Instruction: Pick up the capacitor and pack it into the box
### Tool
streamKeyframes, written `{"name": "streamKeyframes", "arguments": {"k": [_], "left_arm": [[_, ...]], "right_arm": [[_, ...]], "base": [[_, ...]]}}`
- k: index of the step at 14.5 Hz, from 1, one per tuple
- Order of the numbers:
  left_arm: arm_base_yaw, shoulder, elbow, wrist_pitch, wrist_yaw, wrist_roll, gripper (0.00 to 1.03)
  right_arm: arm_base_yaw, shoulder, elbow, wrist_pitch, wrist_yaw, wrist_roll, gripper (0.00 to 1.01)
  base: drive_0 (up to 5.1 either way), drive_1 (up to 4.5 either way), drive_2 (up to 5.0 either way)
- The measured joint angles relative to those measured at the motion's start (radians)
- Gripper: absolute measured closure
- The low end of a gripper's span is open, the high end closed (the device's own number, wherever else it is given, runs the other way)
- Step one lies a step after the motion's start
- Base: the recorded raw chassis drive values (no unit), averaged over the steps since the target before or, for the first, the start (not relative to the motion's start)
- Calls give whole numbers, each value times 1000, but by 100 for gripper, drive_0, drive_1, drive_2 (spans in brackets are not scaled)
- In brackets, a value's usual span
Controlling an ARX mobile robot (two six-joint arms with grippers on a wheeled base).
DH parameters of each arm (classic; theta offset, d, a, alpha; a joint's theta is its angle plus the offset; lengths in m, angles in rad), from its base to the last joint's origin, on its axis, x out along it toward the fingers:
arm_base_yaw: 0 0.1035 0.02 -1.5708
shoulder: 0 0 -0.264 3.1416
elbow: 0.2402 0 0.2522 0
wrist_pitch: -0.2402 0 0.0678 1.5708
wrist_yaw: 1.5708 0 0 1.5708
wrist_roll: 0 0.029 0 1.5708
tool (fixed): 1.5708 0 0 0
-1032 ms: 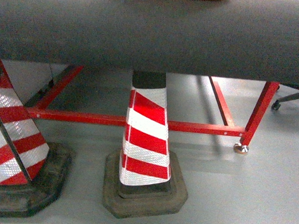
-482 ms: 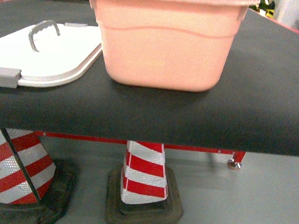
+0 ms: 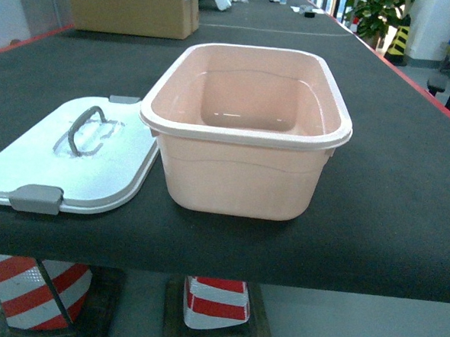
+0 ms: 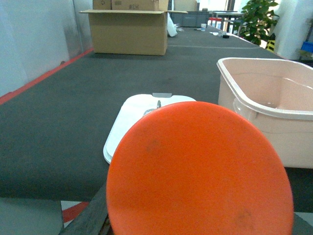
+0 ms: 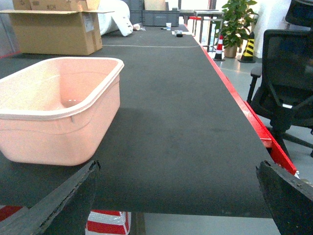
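Head view looks down on a long black bench (image 3: pixel 392 186) with a thin red edge. It runs far back into the room. The box (image 3: pixel 246 132), a pale pink tub, sits near the front edge of the bench with nothing to see inside it. Just to its left the white lid (image 3: pixel 80 163) lies flat on the bench, touching or almost touching the box. The lid has a grey handle (image 3: pixel 86 126) on top and a grey clip (image 3: pixel 36 199) at its near edge. Far back on the left stands a brown cardboard carton (image 3: pixel 132 6). Under the bench, red and white striped cones (image 3: pixel 216 305) stand on the grey floor.

Far right in the room there is a green plant (image 3: pixel 376 13). A black office chair (image 5: pixel 288 78) stands on the floor to the right of the bench.

A big round orange thing (image 4: pixel 200 171) fills the near part of the left wrist view, held by the left pincer, a dark finger of which can be seen at the bottom left. In the right wrist view the right pincer (image 5: pixel 171 196) has its two dark fingers (image 5: pixel 58 203) far apart, holding nothing, near the front edge of the bench.
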State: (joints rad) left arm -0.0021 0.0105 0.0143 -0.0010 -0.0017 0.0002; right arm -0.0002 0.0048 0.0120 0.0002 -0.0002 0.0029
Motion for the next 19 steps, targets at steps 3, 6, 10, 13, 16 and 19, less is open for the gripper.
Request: {"name": "streamKeyframes", "arguments": {"k": [3,6,10,13,16,19], "left_arm": [[0,0,0,-6,2,0,59],[0,0,0,-6,2,0,59],[0,0,0,-6,2,0,59],[0,0,0,-6,2,0,59],[0,0,0,-6,2,0,59],[0,0,0,-6,2,0,59]], "right_arm": [[0,0,0,-3,0,0,3],[0,0,0,-5,0,0,3],[0,0,0,-5,0,0,3],[0,0,0,-5,0,0,3],[0,0,0,-5,0,0,3],[0,0,0,-5,0,0,3]], "base": [[0,0,0],[0,0,0],[0,0,0],[0,0,0],[0,0,0],[0,0,0]]}}
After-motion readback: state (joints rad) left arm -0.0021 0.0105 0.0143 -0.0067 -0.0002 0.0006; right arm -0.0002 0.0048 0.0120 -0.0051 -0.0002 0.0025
